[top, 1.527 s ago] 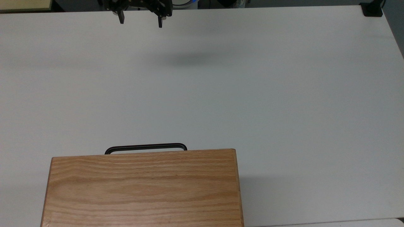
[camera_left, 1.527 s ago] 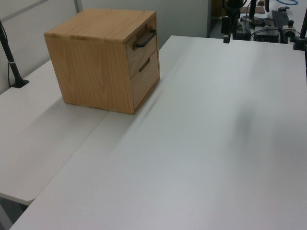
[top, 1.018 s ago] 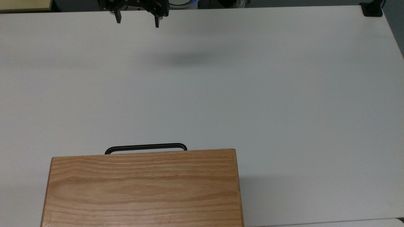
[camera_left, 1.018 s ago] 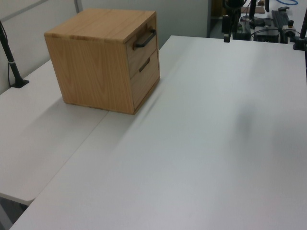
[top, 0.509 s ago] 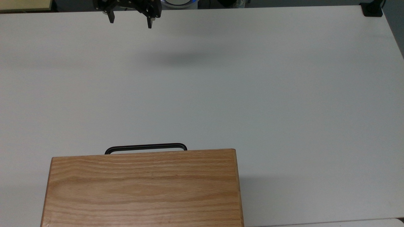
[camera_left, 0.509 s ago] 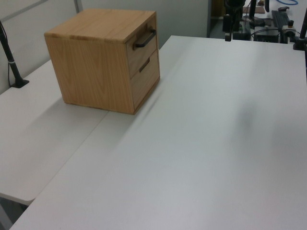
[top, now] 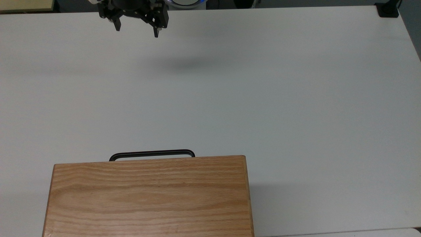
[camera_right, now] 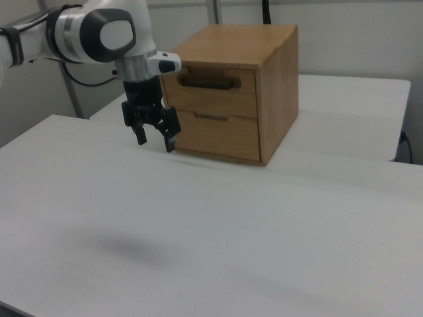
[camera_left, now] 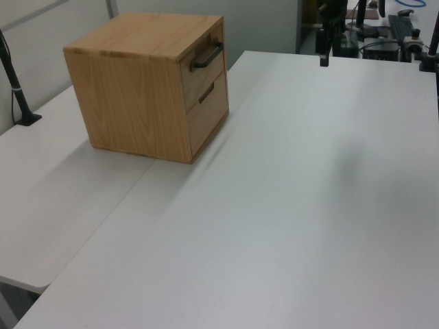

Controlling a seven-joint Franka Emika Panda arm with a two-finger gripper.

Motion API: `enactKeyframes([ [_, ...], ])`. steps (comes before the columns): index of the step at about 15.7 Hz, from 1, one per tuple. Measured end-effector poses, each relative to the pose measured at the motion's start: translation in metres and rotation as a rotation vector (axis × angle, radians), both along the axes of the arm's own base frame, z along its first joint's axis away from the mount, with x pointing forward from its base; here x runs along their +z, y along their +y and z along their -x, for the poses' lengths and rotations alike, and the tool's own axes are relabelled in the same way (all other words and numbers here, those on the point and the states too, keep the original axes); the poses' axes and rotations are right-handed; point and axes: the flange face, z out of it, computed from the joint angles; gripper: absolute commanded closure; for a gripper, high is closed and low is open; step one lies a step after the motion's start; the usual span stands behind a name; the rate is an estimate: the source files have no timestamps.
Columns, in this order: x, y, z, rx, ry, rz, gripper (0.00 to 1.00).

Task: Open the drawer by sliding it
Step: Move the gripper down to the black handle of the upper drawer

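I am at the approach step: the drawer (camera_right: 210,89) is shut, flush in the front of the wooden cabinet (top: 148,194), and nothing has touched it yet. It is the upper of two drawers and carries a long black bar handle (top: 151,153).

Taking the top view from its left to its right: the gripper (top: 136,29) hangs above the white table (top: 296,98), well apart from the cabinet and across the table from the handle. Its two fingers stand clearly spread, with nothing between them. The table to the top view's right of the cabinet is bare.

As I judge it, the next move calls for carrying the gripper across the table to the handle, lowering it to the handle's height, setting one finger on each side of the bar, closing, and then pulling straight away from the cabinet front.

The top view gives me the handle's line against the cabinet's front edge, but not the drawer fronts. The left view shows both drawer fronts at an angle, with the gripper (camera_left: 322,55) well apart from the cabinet. The right view faces the drawer fronts squarely and shows the arm's white body (camera_right: 99,30) above the gripper (camera_right: 153,137).
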Motion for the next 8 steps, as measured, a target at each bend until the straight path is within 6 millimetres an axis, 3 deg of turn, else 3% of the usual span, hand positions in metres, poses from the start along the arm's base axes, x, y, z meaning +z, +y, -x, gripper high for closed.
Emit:
enactKeyframes([
  [4, -0.002, 0.004, -0.013, -0.116, -0.076, -0.006, 0.00],
  [8, -0.007, 0.012, -0.036, -0.341, -0.214, -0.017, 0.00],
])
